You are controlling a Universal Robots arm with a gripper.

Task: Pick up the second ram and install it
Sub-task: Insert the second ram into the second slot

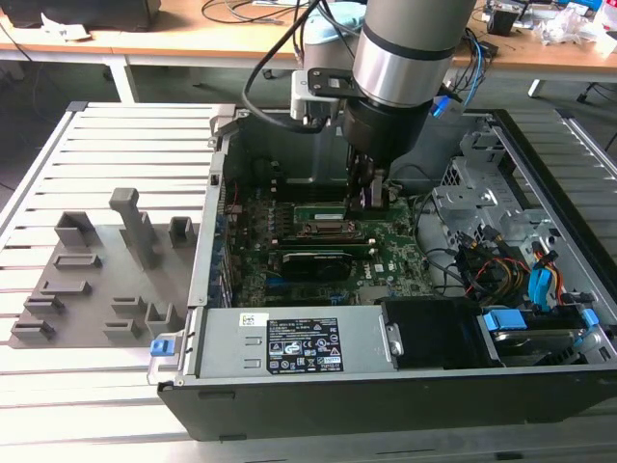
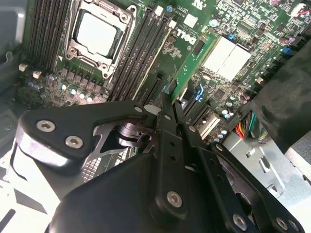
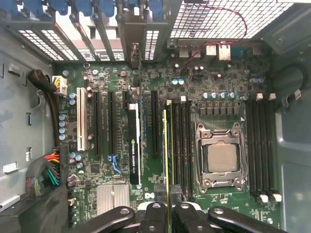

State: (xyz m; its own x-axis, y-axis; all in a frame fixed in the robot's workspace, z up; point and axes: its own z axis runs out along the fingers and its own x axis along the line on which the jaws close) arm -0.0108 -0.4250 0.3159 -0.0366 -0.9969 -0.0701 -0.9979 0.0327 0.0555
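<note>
Now black two-fingered hand (image 3: 168,209) clamped on long narrow green ram stick (image 3: 165,150), held edge-on above memory slots just beside silver square CPU socket (image 3: 219,158), centre of large green motherboard (image 3: 116,194), exterior view.

One open computer case (image 1: 318,405) lies on the slatted bench, one arm reaching down into it with one gripper (image 1: 369,196). One green motherboard (image 3: 116,97) fills the floor of the case, carrying one CPU socket (image 3: 219,158). One green ram stick (image 3: 168,150) is held on edge near that socket. One black expansion card (image 3: 134,145) sits upright among the slots, and one white slot (image 3: 80,119) beside the dark ones. One silver heatsink (image 3: 112,199). Grey holder blocks (image 1: 96,280) sit on the bench (roughly ten, some too small to separate). Several blue clips (image 1: 163,345).
</note>
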